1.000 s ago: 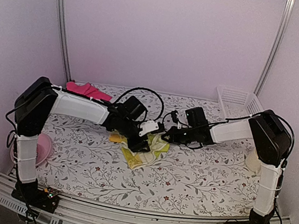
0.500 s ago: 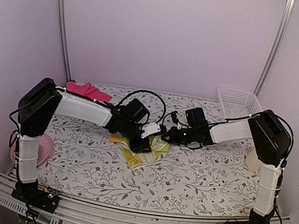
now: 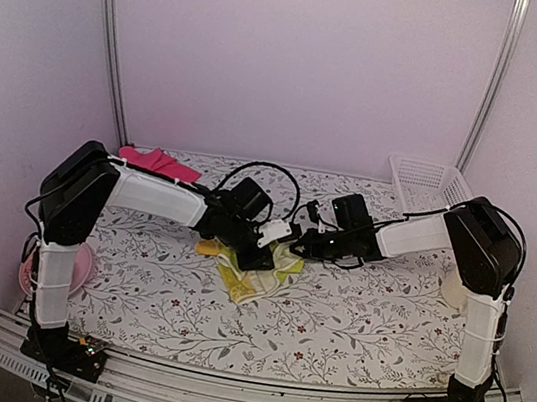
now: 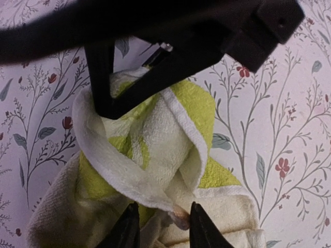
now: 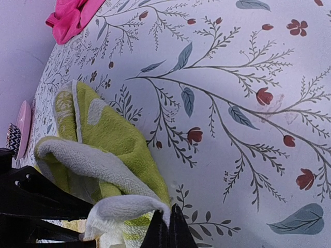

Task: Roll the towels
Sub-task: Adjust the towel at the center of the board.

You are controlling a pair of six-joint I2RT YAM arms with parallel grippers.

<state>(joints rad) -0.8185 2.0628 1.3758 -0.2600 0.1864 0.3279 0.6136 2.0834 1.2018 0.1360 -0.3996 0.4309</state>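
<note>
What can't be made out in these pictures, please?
- Top view: the left arm covers part of the yellow-green towel and of the pink bowl; no fingertips show.
- Left wrist view: the left gripper is cut off by the bottom edge; whether it pinches the hem is unclear.
- Right wrist view: the pink towel is cropped by the top edge.

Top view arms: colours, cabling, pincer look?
The left arm and right arm match: white shells, black joint housings, black cables looping at the wrists. The left pincer and right pincer are black with tapered fingers.
</note>
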